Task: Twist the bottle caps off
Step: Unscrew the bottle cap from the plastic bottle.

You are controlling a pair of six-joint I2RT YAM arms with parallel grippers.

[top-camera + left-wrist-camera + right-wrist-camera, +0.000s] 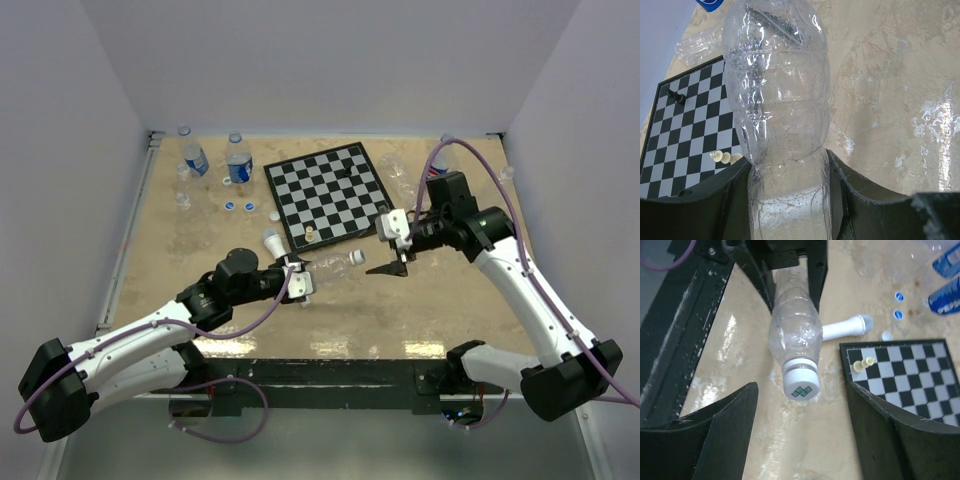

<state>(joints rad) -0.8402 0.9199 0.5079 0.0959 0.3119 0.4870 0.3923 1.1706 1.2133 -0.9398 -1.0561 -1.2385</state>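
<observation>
Landmark: chessboard (328, 192), lying at the far centre of the table.

- Left of the board, far corner: two upright bottles (238, 160) with blue labels.
- Just left of the board's near-left corner: loose caps (248, 207), two blue and one white, lying flat on the table.
- Near that same corner: white microphone (272, 240), lying on its side. A pale chess piece (310, 236) lies on the board's near edge.
- In front of the board's near-left corner: left gripper (300, 278). Its jaws are clamped on the lower body of the held bottle (335, 265), one finger pressing each side. Left wrist view shows the clear wall squeezed in between the pads.
- Held bottle: clear, no label, lying roughly level in front of the board's near edge, neck pointing right. The white cap (357, 257) is on the neck, with a small green mark on its top face in the right wrist view.
- In front of the board's near-right corner: right gripper (390, 264). Its jaws are spread, one finger either side of the white cap, with a gap on both sides and no contact seen.
- Right of the board: crumpled bottle (400, 180), clear, lying on its side.
</observation>
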